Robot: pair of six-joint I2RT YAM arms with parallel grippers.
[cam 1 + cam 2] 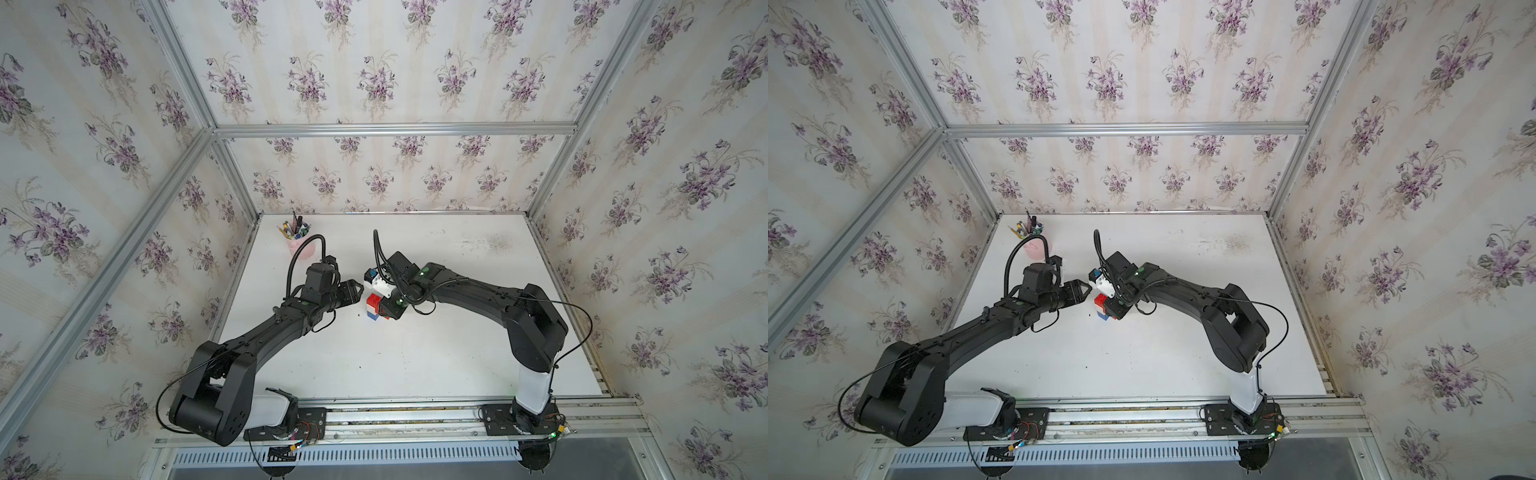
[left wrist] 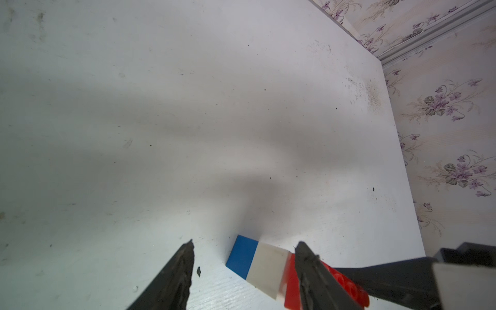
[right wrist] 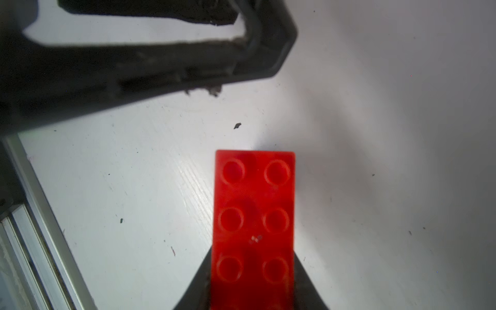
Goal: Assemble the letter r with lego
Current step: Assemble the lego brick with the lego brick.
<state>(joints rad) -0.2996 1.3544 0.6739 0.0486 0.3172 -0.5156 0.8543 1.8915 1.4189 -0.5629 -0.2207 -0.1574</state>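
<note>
Left wrist view looks past the left gripper (image 2: 245, 242), whose two dark fingers (image 2: 182, 268) stand well apart and clamp nothing. Beyond their tips lies a joined line of lego: a blue brick (image 2: 241, 255) at the free end, a white brick (image 2: 268, 268) pressed against it, then red plastic that runs behind one of the fingers. The blue end sits low over the white table (image 2: 241, 107), but I cannot tell whether it touches the surface. In the right wrist view the right gripper (image 3: 253, 251) is closed on the long red brick (image 3: 253, 209), one finger against each long side. The brick's studded face is turned toward the camera, and most of its length sticks out past the fingertips. The other arm's gripper hangs a little way beyond the brick's free end, apart from it. In both top views the bricks sit near the middle of the table between the two arms, red uppermost, white under it and blue lowest. The right arm's tool is tight against them on one side, and the left arm's tool is just beside them on the other, not in contact. A sliver of red shows low beside the right tool, too small to tell whether it is the short red piece. A pink cup (image 1: 300, 246) of pens stands well apart at the far left corner of the table.
</note>
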